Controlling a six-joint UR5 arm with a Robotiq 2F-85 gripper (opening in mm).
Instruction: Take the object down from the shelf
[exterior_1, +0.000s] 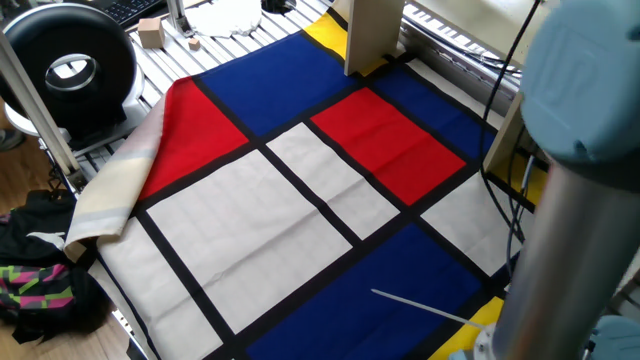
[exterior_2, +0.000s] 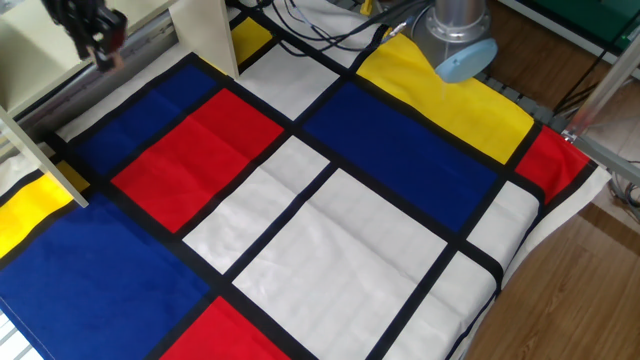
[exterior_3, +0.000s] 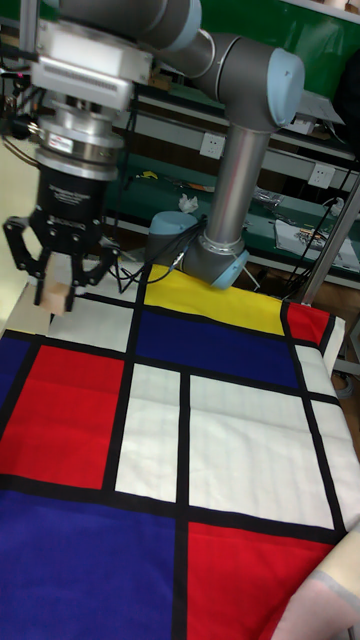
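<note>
- One gripper (exterior_3: 55, 290) is all we have to work with, and in the tall fixed view its two dark fingers (exterior_3: 42, 283) are pinched on the object (exterior_3: 62, 291), a tiny tan block held between the fingertips.
- The block hangs in the air with the gripper, clear of the cloth (exterior_3: 220, 440), at the far left of that view, above a white panel near the cloth's far edge.
- In the other fixed view we see the gripper (exterior_2: 103, 50) at the top left, just in front of the shelf (exterior_2: 195, 30); the block between its tips is too small there for us to make out clearly.
- The shelf's pale upright board (exterior_1: 372, 35) stands at the far edge of the cloth in one fixed view, on a yellow and blue corner.
- The cloth covers the table in red, blue, white and yellow panels divided by black bands.
- The arm's grey column (exterior_3: 235, 170) rises from its base (exterior_2: 455, 45) at the far side, by the yellow panel.
- A larger pale wooden cube (exterior_1: 151, 33) sits off the cloth, far left in one fixed view, near a black round device (exterior_1: 68, 65).
</note>
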